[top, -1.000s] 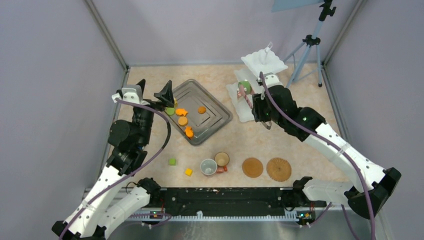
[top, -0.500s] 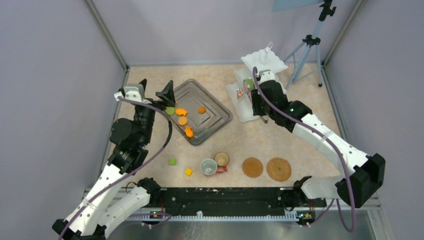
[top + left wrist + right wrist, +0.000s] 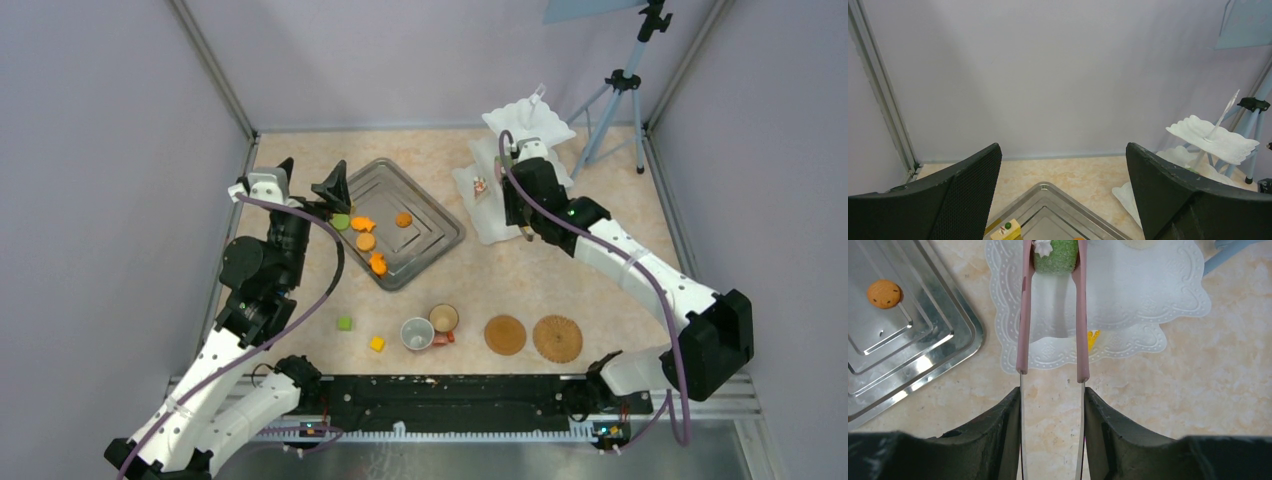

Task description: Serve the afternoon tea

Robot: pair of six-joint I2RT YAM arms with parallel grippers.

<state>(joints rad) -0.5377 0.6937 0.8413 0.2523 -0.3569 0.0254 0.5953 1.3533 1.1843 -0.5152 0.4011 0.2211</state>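
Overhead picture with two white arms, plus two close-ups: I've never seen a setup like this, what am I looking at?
Those are two robot arms bolted at the near edge of the table. The overhead camera looks down on both; each close-up comes from a camera on one wrist. The left gripper is open and empty, by the steel tray of orange pastries. The right gripper squeezes pink tongs, which pinch a green pastry over the white stand. Near the arms sit two cups, two woven mats and small cubes.
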